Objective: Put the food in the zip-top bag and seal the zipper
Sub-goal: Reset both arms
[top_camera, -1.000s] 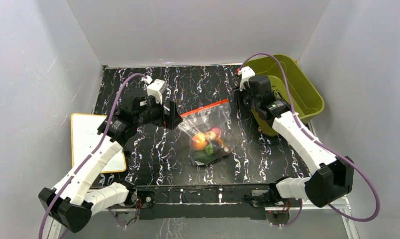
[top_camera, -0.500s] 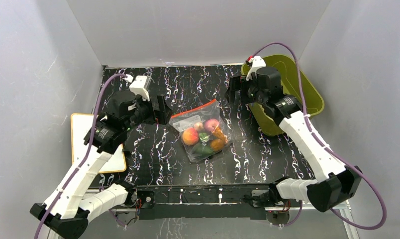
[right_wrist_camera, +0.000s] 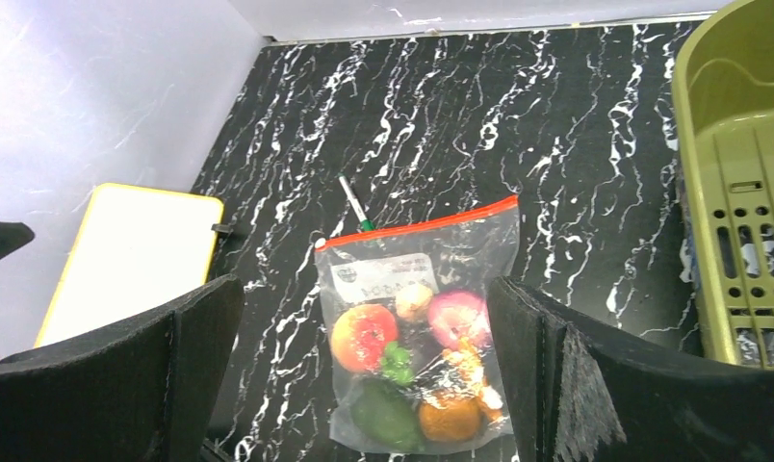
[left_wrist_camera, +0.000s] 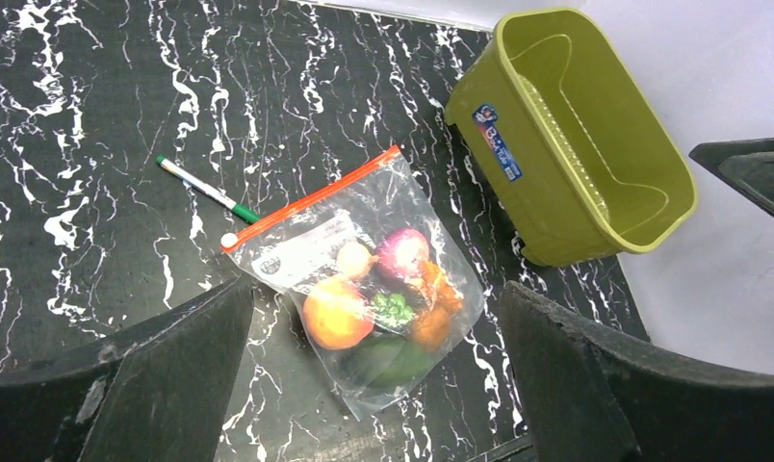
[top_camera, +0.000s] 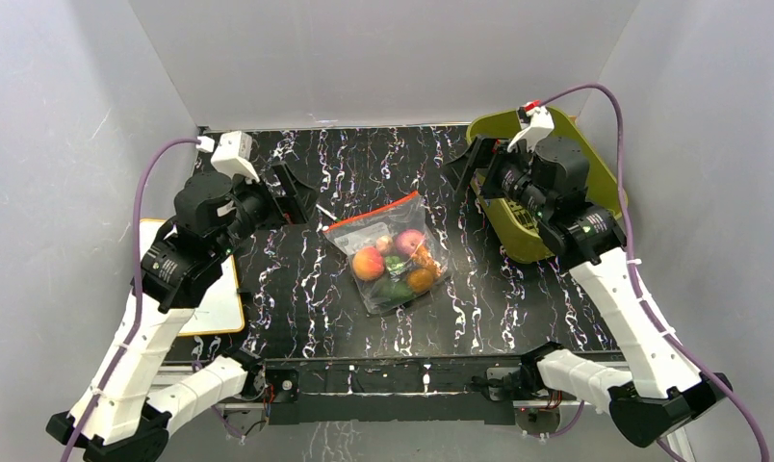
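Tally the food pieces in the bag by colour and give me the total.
orange-pink peach: 1
purple-pink piece: 1
beige piece: 1
green: 2, the small bright green piece and the large dark green piece
orange: 2, as far as the plastic lets me tell, the round orange piece and the crinkled orange piece
Total: 7, all inside the zip-top bag

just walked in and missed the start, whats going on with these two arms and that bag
Neither arm is handling anything right now. The zip-top bag lies flat on the table with the food inside, and its zipper looks pressed shut along the far edge. The left gripper and right gripper are both open, off either side of the bag and not touching it. A pen lies by the zipper's corner, and the green basket stands to the right.
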`<state>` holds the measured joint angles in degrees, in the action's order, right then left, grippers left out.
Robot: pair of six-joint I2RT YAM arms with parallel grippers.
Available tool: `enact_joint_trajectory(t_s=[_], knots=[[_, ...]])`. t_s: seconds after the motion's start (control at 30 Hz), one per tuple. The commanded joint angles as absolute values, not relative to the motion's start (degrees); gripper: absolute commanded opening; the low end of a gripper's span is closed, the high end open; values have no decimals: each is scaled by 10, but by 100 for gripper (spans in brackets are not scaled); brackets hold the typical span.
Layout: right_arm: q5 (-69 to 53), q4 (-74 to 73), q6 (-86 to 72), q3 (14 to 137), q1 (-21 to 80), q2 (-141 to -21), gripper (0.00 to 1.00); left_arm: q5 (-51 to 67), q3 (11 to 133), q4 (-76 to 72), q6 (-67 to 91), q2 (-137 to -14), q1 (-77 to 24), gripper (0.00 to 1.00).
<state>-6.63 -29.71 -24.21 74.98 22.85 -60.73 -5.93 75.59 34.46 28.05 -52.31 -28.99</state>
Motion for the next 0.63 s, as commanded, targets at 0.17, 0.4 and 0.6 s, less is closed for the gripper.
enact_joint_trajectory(t_s=[0.17, 0.4, 0.6], knots=[[-103, -259, -307, 736, 227, -576, 98, -55, 707, 311, 289, -469, -289, 98], [-111, -249, -307, 720, 227, -564, 98, -81, 666, 294, 322, -456, -289, 98], [-109, -249, -308, 714, 227, -559, 98, -92, 670, 311, 321, -455, -289, 98]])
